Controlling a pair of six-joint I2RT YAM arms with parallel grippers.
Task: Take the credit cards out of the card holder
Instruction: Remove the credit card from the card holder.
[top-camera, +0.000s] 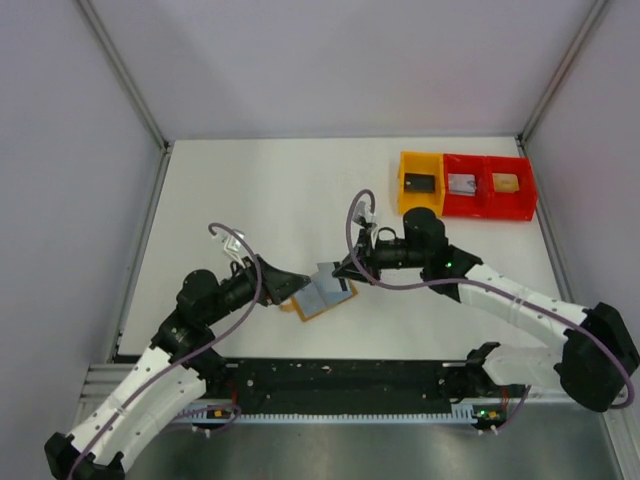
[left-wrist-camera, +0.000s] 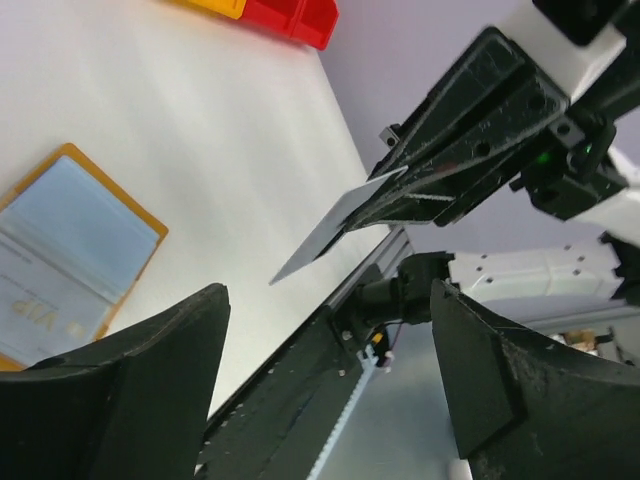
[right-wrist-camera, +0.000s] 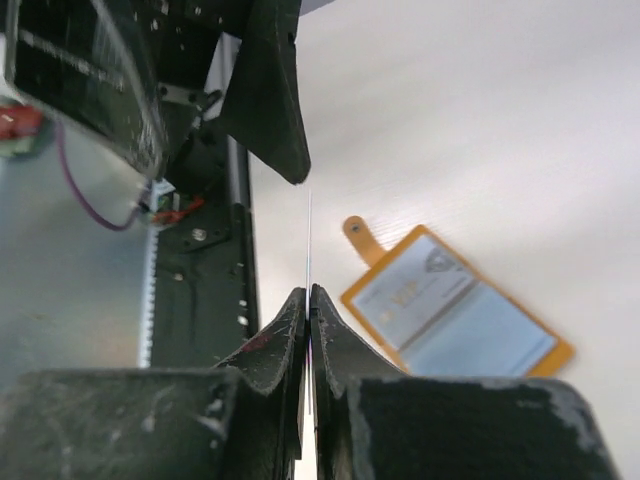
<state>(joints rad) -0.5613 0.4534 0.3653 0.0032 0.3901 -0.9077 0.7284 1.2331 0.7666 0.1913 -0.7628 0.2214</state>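
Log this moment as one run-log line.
right pincer: shut on credit card, held off the table | left pincer: open, empty | card holder: lying open on table

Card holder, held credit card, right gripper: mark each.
card holder (left-wrist-camera: 70, 250): left wrist view, inner face.
credit card (left-wrist-camera: 330, 228): left wrist view, flat face.
right gripper (right-wrist-camera: 308, 293): right wrist view, between fingertips.
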